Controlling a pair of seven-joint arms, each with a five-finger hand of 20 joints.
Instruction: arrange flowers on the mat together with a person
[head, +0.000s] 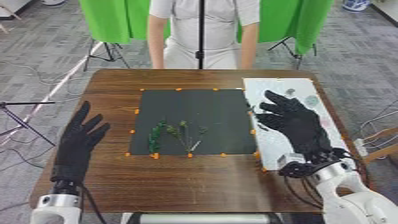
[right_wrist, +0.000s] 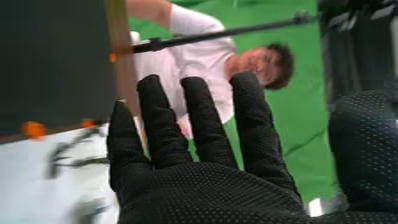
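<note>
Nearest on the left, the left robot hand (head: 78, 145) is released, its fingers straight and parted, pointing towards the far side of the worktop (head: 204, 185), apart from the mat (head: 197, 107). Orange tabs (head: 155, 156) line the mat's edges. On its near part, left of the middle, lies a leafy stem (head: 155, 136); just beside it, thinner stems (head: 184, 132) spread away from a common point close to the near edge. Right of the mat is the white sheet (head: 273, 88), with faint coloured patches, too blurred to name. Near the mat's edge, a dark sprig (right_wrist: 55, 165) lies on the sheet. Over the sheet is the right robot hand (head: 291, 125), also released: fingers extended and apart, nothing grasped.
</note>
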